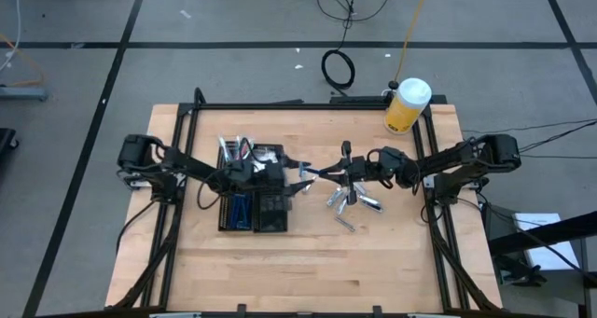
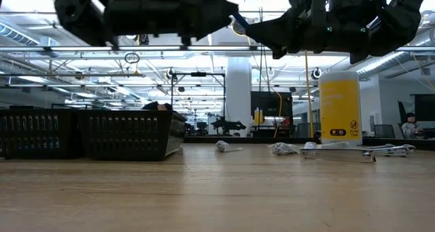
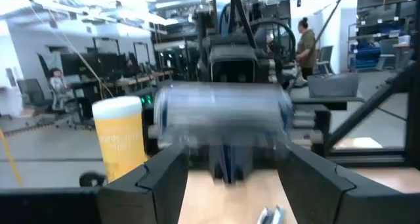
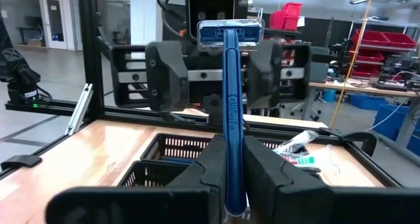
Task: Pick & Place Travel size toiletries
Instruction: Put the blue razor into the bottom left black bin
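- Right gripper (image 4: 235, 184), smooth dark fingers pressed tight on the handle of a slim blue plastic razor (image 4: 231, 112), held upright at frame centre in the right wrist view
- Left gripper (image 4: 216, 69) facing it just beyond, matte fingers spread wide either side of the razor's clear-capped head
- Black mesh plastic tray (image 4: 177, 148) behind on the pale wooden table (image 1: 308, 262)
- Small silvery nail clippers scattered at centre of the high view

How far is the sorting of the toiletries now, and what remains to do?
Partly done. The black tray already holds blue pieces and some sticks and packets. In hand: the right gripper is shut on a blue razor, raised above the table and held toward the open left gripper, apparently for a handover. Left: several silvery nail clippers, some in clear wrap, lie loose on the table.
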Controlling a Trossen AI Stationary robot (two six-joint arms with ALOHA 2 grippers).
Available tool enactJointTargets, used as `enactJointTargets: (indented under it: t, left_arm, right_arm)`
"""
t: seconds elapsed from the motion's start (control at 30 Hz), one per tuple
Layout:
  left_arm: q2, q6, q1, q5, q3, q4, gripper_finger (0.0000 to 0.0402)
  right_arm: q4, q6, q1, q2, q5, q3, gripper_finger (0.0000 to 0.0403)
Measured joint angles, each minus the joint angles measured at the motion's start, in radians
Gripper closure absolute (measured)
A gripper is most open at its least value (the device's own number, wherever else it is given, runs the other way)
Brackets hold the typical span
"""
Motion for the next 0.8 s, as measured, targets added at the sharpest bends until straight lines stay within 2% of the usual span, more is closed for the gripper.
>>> enactJointTargets:
  t: [0.3, 0.4, 0.53, 0.8]
  left_arm:
    - [0.03, 0.031, 0.017, 0.028, 0.054, -0.006, 0.0178]
    - [0.03, 0.03, 0.019, 0.035, 0.054, -0.017, 0.0193]
    - [0.03, 0.027, 0.02, 0.035, 0.054, -0.047, 0.0243]
    - [0.03, 0.031, 0.024, 0.043, 0.054, -0.05, 0.0375]
  right_arm:
    - [-0.023, -0.01, 0.0, 0.0, 0.0, 0.0, 0.0381]
    - [-0.022, -0.016, 0.0, 0.0, 0.0, 0.0, 0.0381]
    - [-0.022, -0.018, 0.0, 0.0, -0.001, 0.0, 0.0381]
    - [-0.023, -0.022, -0.001, 0.0, -0.001, 0.0, 0.0381]
